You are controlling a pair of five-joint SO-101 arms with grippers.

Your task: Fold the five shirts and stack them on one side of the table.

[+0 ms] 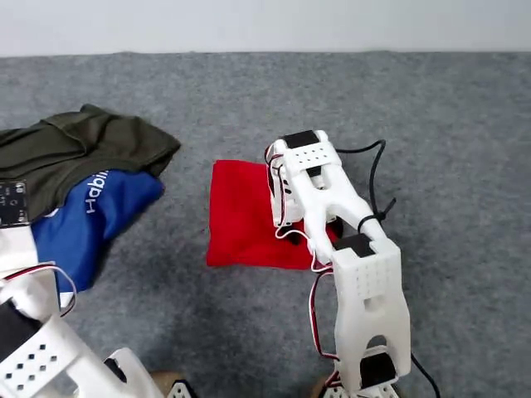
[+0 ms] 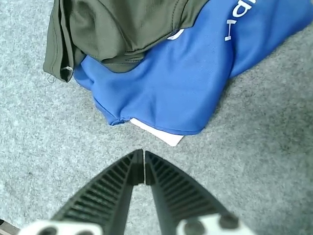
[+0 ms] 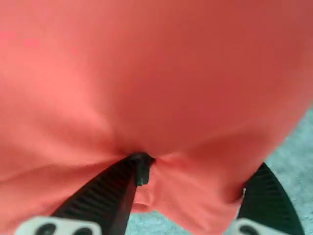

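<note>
The red shirt (image 1: 241,220) lies as a flat folded rectangle near the middle of the grey, carpet-like table (image 1: 431,116), with the white right arm (image 1: 332,207) bent over it and hiding its right edge from the high view. A black cable (image 1: 373,178) loops off that arm's side, and red and white wires run down along it. In the right wrist view the right gripper (image 3: 200,176) sits low on the red cloth: its ribbed black fingers (image 3: 117,191) are spread apart, red fabric bunches and sags between them, and the tip of one finger presses into a crease. Well apart from this, at the left side of the table, an olive-green shirt (image 1: 83,149) lies rumpled on top of a blue shirt (image 1: 91,215), neither of them folded. A white edge (image 2: 161,134) pokes out from under the blue cloth; whether it is another shirt or a label cannot be told. White lettering is printed on the blue shirt, part of it covered by the olive one. The left arm (image 1: 33,348) stands at the near left corner, and its left gripper (image 2: 144,156) hangs over bare grey surface just beside the blue shirt, fingers pressed together and holding nothing. A pale wall (image 1: 265,25) runs behind the far table edge.
</note>
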